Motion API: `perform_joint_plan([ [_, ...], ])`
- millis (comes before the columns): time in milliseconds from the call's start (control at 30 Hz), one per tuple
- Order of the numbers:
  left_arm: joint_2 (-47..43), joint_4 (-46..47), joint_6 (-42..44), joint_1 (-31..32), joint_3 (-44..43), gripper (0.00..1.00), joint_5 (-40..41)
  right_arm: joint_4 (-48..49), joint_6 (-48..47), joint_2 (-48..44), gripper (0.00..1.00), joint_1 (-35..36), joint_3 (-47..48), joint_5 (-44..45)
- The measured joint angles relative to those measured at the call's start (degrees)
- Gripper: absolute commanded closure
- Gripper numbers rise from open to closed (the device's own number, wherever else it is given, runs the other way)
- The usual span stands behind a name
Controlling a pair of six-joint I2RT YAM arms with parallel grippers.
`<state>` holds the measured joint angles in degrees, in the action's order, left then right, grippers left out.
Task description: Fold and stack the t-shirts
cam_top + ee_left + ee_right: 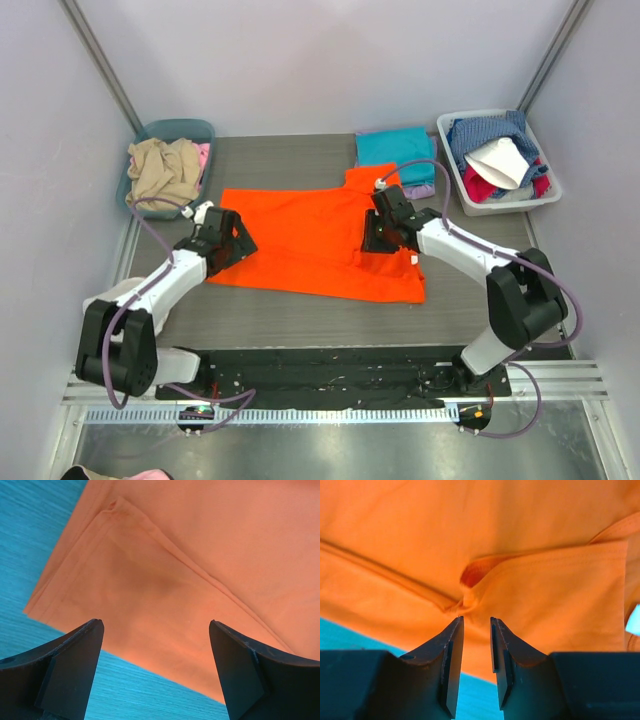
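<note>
Your left gripper [156, 630] hangs wide open, empty, over the left edge of the one orange t-shirt [300, 235], mid-table. Your right gripper [476, 618] has its jaws nearly meeting at a puckered fold; pinching or not, you cannot tell. Beyond, one folded teal t-shirt [395, 147] hides most of one lavender t-shirt [420, 190].

Plain pale grey walls [320, 60] enclosed a dark grey ribbed table [280, 322]. A metal rail [330, 413] ran along its near edge. The light was soft and even.
</note>
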<state>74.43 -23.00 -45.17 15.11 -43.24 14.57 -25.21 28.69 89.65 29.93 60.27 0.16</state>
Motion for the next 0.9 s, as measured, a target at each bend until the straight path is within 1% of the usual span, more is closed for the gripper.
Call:
perform_joint_plan([
  [133,2.7,0.0,1.0,1.2,-1.6,0.11,1.1,0.5,-0.7,4.4,0.65,0.0,1.8,2.2],
  [400,3.4,-1.6,2.4,1.9,-1.7,0.13,3.2,1.2,-1.6,11.7,0.65,0.0,2.8,5.1],
  [500,4.5,-2.6,3.1,2.1,-1.9,0.14,4.3,1.5,-1.6,13.0,0.65,0.0,3.0,5.3],
  [533,5.2,-3.0,3.4,2.1,-2.0,0.16,4.7,1.8,-1.6,13.0,0.65,0.0,3.1,5.3],
  [600,6.8,-4.0,3.7,2.2,-2.6,0.21,5.2,2.2,-1.6,13.3,0.65,0.0,3.1,5.3],
  [633,7.8,-4.4,3.8,2.3,-2.9,0.26,5.5,2.4,-1.6,13.3,0.65,0.0,3.1,5.3],
  [733,10.5,-5.5,3.9,2.7,-3.4,0.34,6.2,2.7,-1.6,13.3,0.64,0.0,3.0,5.3],
  [800,11.5,-6.1,3.8,3.0,-3.5,0.34,6.5,2.9,-1.6,13.3,0.64,0.0,3.0,5.3],
  [833,11.7,-6.5,3.7,3.2,-3.5,0.39,6.6,3.0,-1.6,13.3,0.65,0.0,3.0,5.3],
  [900,11.7,-6.8,3.6,3.3,-3.5,0.42,7.0,3.0,-1.6,13.3,0.65,0.0,2.9,5.3],
])
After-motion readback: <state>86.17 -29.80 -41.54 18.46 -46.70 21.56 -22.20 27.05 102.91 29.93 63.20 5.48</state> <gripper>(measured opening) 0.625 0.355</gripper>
